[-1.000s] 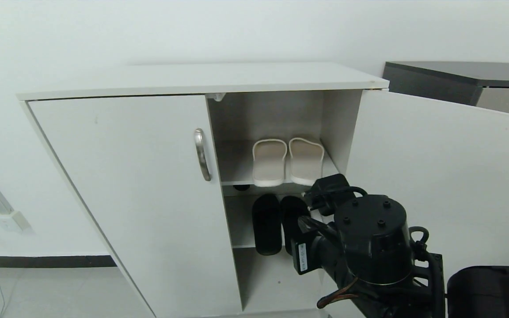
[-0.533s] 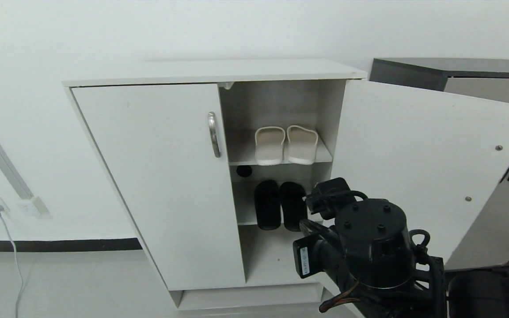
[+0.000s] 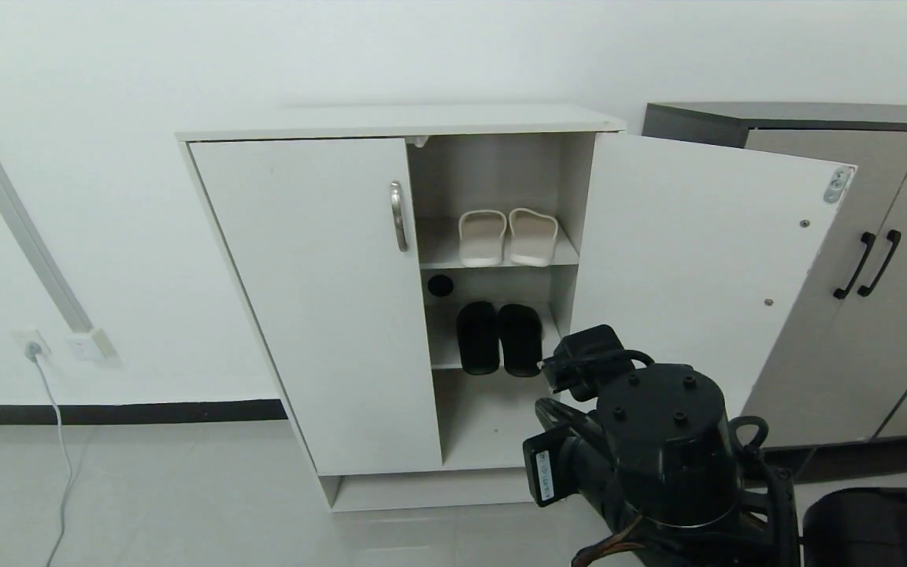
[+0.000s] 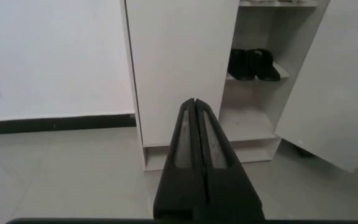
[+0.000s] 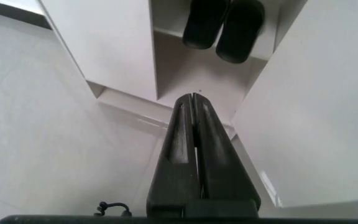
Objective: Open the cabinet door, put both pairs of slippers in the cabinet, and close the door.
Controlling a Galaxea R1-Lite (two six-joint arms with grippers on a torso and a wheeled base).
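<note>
Grey tiled floor (image 3: 146,496) & plain white wall (image 3: 107,118) behind. White two-door wooden cabinet (image 3: 398,122) stands against the wall. A grey cabinet w/ black handles (image 3: 855,315) sits just beside it on the robot's R side.

White cabinet's R door (image 3: 697,252) is swung wide open. L door (image 3: 320,299) is shut flush.

R arm's black wrist (image 3: 666,441) sits low in front of the open door's lower edge.

L pincer (image 4: 194,109): fingers pressed flat together, nothing held. It hangs above the floor, aimed at the lower part of the shut L door, well apart from it.

R pincer (image 5: 195,102): fingers closed to a hairline seam, also nothing held. It's aimed at the cabinet's bottom level, below the black pair.

Pair of cream slippers (image 3: 507,236) lie side by side on the top shelf. Pair of black slippers (image 3: 499,339) lie side by side on the mid shelf directly under them, front ends reaching the shelf edge.

Curved metal handle (image 3: 398,216) is upright near the L door's inner edge.

White wall socket (image 3: 28,344) w/ plug is on the wall to the robot's L of the cabinet, its cable hanging to the floor.

Small dark round spot (image 3: 439,284) on the back panel, btw the two shelves.
</note>
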